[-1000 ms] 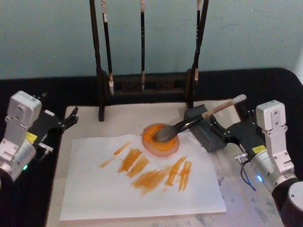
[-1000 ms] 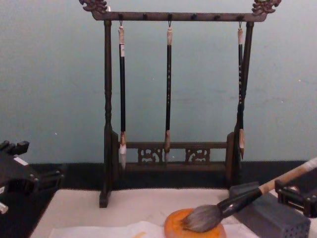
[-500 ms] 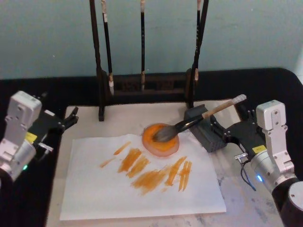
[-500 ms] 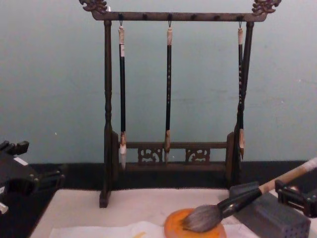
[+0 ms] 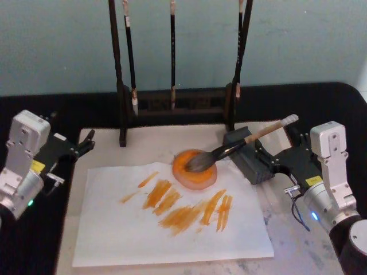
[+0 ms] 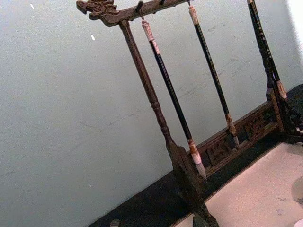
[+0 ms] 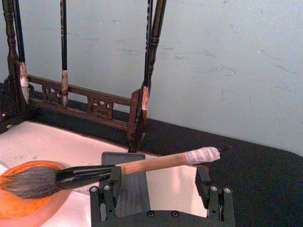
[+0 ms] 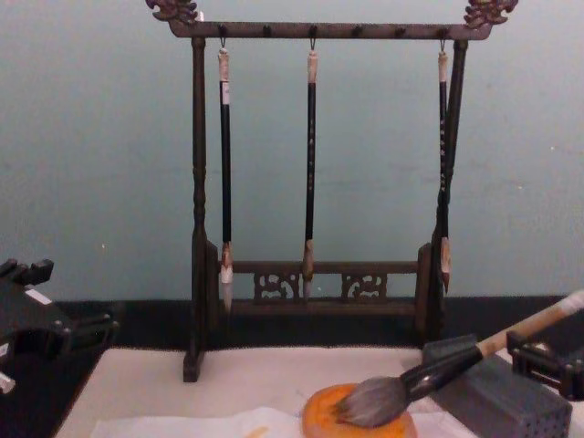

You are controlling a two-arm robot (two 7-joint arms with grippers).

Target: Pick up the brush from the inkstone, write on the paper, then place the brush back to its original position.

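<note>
Head view: the brush (image 5: 229, 150) lies with its hairy end on the inkstone (image 5: 195, 169), at 12 o'clock of the paper (image 5: 172, 229), which has orange strokes. The job looks done. The right gripper (image 5: 274, 162) sits released at 3 o'clock of the brush. The left gripper (image 5: 85, 143) waits at 9 o'clock.

Right wrist view: the right gripper's fingers (image 7: 115, 182) stand apart, holding nothing.

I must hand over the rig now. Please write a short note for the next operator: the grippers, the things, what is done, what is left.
Left gripper: open, holds nothing, at the left edge of the mat.
Right gripper: jaws open, just right of the grey block, holds nothing.
The brush: bristles on the inkstone, handle leaning on the grey block.
The paper: carries orange strokes.
Done: writing; brush is back on the inkstone.
Left: nothing apparent, perhaps only pulling the arms back.
</note>
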